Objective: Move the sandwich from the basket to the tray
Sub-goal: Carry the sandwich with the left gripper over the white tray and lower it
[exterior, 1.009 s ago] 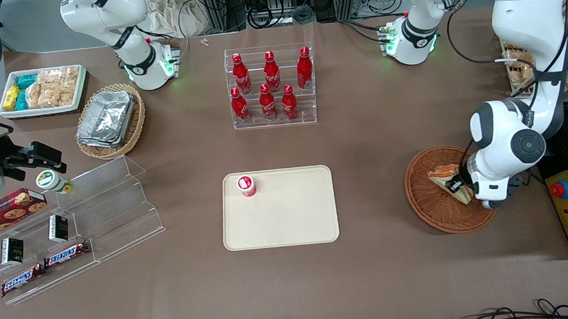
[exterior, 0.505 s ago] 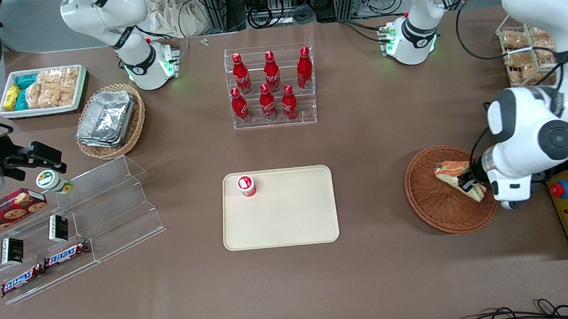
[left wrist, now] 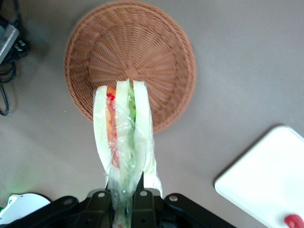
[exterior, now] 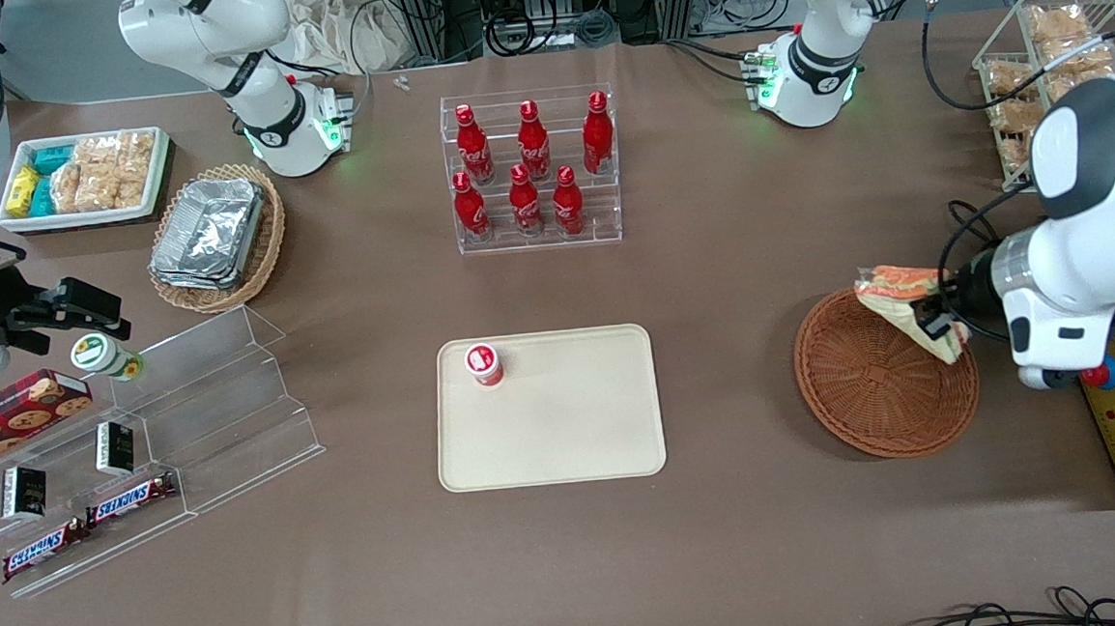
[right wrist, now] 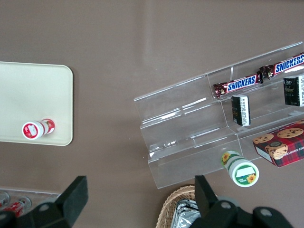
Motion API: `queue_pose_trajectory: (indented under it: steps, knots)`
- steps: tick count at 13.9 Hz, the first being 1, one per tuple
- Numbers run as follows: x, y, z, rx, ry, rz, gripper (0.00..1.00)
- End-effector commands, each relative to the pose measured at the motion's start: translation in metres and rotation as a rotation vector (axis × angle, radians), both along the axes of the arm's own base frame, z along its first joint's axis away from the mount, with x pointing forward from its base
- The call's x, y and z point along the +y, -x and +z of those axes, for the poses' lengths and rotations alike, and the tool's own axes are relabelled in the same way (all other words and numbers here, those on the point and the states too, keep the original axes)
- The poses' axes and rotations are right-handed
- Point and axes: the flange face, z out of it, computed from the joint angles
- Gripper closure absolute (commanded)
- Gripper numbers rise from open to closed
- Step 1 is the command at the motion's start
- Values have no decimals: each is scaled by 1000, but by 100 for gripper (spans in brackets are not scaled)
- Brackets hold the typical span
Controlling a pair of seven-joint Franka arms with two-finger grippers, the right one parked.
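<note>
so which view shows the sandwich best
The left wrist view: the sandwich shows its bread and filling layers, held in the claw above the basket. The front view shows it small and sideways; the right wrist view misses it.

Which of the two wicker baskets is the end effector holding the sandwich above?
The round brown basket; the end effector grips the sandwich over its rim. The oval basket holds foil trays.
</note>
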Motion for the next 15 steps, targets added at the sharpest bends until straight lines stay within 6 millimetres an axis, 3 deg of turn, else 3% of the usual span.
queue_pose_trajectory:
  steps: [1,2,5,8,12,15]
  knots:
    - [-30,4,5,17,23,-73,100]
    - [-37,9,11,10,26,-116,100]
    - [-91,16,-6,22,-1,-236,100]
    - [-165,34,-28,31,-65,-387,100]
    - [-221,44,-46,-30,-50,-484,98]
    - [-265,44,-86,-54,-8,-536,98]
